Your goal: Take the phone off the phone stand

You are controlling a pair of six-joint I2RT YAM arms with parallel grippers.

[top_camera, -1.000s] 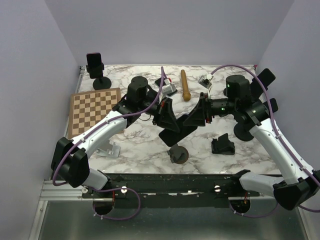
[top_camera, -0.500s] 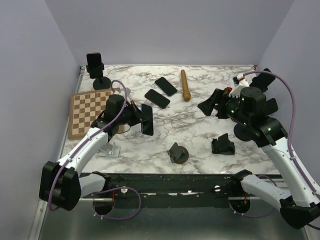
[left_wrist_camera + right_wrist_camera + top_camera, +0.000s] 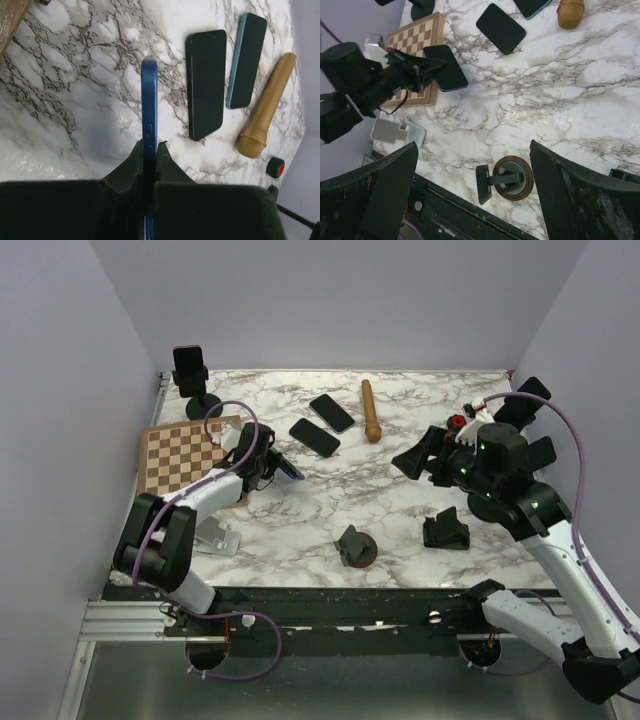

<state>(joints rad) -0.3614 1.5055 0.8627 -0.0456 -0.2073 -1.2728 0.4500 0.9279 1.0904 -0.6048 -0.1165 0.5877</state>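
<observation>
Top external view: the phone stand point(image 3: 355, 547) sits empty by the near edge. Beyond it the left gripper point(image 3: 278, 464) clamps the blue phone point(image 3: 149, 100) edge-on above the table point(image 3: 400, 500); so thin a hold may let it slip. Right gripper point(image 3: 420, 457) gapes wide, empty. Four phones: this one, a dark phone point(image 3: 315, 437), a teal phone point(image 3: 331, 413), and a docked phone point(image 3: 188, 362) at the far-left corner.

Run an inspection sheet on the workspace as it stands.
Surface: marble table, no spills seen.
Job's things: blue phone held edge-up above the table; round-base stand empty.
Clutter: black phone and teal phone lying flat, gold microphone, chessboard, black holder, silver holder, far stand with a phone in it.
Tools: left tool shut on the blue phone; right tool open, empty.
Cables: purple cables loop along both arms.
Surroundings: lilac walls; nothing else seen.
</observation>
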